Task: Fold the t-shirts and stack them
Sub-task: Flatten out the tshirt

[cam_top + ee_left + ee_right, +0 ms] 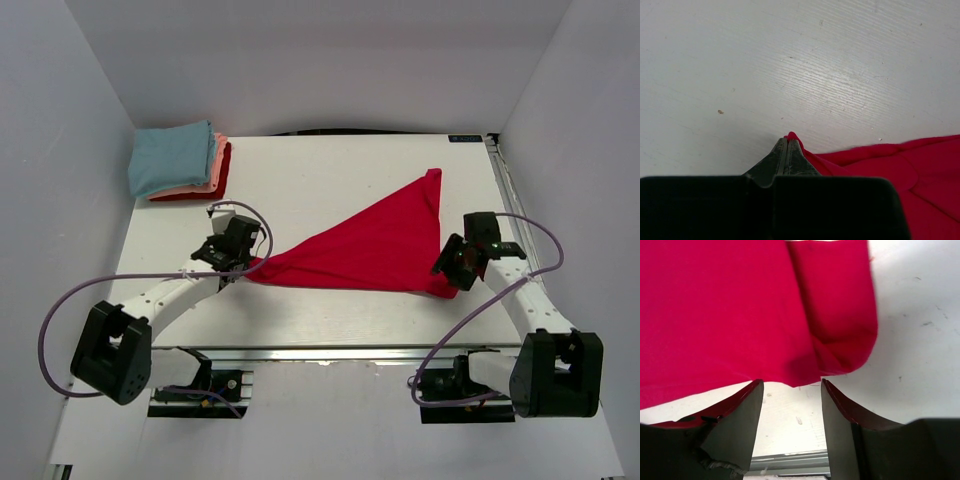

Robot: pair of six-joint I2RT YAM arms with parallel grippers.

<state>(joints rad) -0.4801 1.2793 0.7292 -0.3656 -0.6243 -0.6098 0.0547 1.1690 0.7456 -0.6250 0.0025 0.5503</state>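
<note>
Cloth soft, light, droopy: L gripper (787,141) pinches red shirt (370,245) corner; R gripper (791,383) spread, empty; best grab hem corner.

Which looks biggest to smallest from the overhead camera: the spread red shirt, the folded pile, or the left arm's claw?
Largest to smallest in the top view:
1. red shirt
2. folded pile
3. left gripper, clearly smaller than the pile

A white table (330,170) is lying flat under your left gripper (787,145). A tiny brown speck (720,111) is sitting on it, ahead and to the left of that gripper. Grey walls (60,120) are standing around it.
</note>
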